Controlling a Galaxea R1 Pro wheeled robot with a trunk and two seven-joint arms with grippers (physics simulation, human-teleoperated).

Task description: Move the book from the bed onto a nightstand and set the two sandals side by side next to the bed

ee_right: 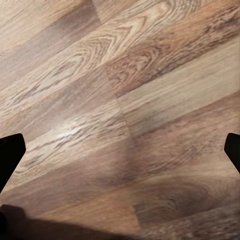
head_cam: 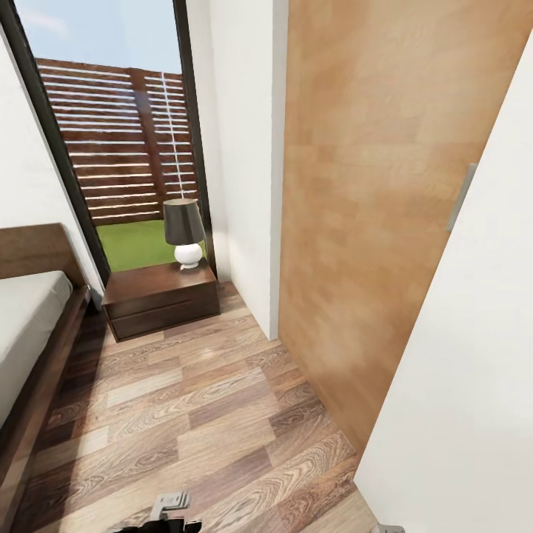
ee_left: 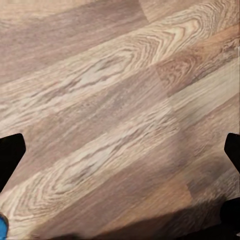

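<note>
The nightstand (head_cam: 159, 297) stands in the upper left of the head view, just beside the bed (head_cam: 29, 326) at the left edge, its long side running across the frame and its drawer front facing me. A table lamp (head_cam: 183, 231) sits at its back edge. I see no book or sandals here. Both wrist views look down on the plank floor (head_cam: 192, 414); the left claw (ee_left: 120, 150) and right claw (ee_right: 120, 150) are spread wide, holding nothing. I judge I should turn left toward the mattress, slowly, staying away from the wooden door (head_cam: 370, 222).
</note>
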